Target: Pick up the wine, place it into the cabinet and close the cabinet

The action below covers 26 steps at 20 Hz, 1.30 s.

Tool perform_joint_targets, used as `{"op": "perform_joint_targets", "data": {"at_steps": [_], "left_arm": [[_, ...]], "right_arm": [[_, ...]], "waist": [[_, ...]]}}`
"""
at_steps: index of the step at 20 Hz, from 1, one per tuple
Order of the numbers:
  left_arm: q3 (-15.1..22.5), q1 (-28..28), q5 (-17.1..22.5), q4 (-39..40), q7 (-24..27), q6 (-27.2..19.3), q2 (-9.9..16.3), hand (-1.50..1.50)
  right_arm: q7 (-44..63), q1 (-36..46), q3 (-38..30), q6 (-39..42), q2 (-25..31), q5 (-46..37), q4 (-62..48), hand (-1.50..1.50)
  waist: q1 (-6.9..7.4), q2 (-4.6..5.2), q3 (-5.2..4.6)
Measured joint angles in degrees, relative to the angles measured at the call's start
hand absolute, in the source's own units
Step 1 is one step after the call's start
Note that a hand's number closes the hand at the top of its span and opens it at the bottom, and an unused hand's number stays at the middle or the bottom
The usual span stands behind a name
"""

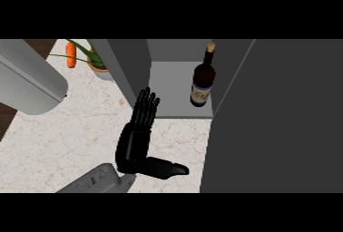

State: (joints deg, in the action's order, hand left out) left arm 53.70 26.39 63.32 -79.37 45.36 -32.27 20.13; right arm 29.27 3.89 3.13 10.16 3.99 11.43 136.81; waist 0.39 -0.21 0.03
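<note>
Fingers (145,106) of our one visible hand (134,145) are lying straight and pressed together, pointing up the frame toward the cabinet (181,108), with the thumb jutting out low to the right; they are pinching nothing. We cannot tell for certain which hand this is, though it is coming in left of center, and the other hand is showing nowhere. We are seeing the wine (203,79) standing upright on the cabinet shelf in the upper middle of the frame, apart from our fingertips, so the placing looks done and the closing is what we are facing. The door (275,118) is filling the right side of the frame, standing open. Our worry: swinging it while our fingers are resting at the shelf's front edge could trap them, or a brush could topple the bottle. At upper left a potted plant (97,63) is sitting beside a carrot (70,55).
</note>
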Motion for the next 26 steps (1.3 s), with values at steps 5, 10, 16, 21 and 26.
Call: {"op": "perform_joint_targets", "data": {"at_steps": [5,10,16,21,26], "left_arm": [[0.9,-5.1,-2.7,-11.4,-2.1,0.8,7.3,1.5],[-1.0,-11.6,-3.4,-20.2,-2.6,4.7,15.7,1.5],[-5.0,-19.0,-2.6,-26.8,-1.8,9.1,23.8,1.5],[-9.1,-25.9,-1.5,-29.3,0.4,13.5,29.7,-1.5],[-15.3,-33.0,2.2,-30.2,3.3,20.2,35.5,-1.5]], "right_arm": [[-0.8,-0.2,0.0,4.8,3.1,2.4,-0.1,1.5],[0.1,-0.7,2.5,8.6,4.8,3.3,0.0,1.5],[1.5,-3.2,9.8,10.0,3.0,4.1,0.4,1.5],[4.9,-3.2,19.8,8.4,0.4,3.9,0.8,1.5],[8.2,-0.3,30.2,3.2,-2.8,1.0,0.5,1.5]], "waist": [[0.24,-0.05,0.03],[0.2,-0.04,-0.01],[0.22,-0.08,-0.03],[0.29,-0.17,-0.07],[0.56,-0.31,-0.14]]}}
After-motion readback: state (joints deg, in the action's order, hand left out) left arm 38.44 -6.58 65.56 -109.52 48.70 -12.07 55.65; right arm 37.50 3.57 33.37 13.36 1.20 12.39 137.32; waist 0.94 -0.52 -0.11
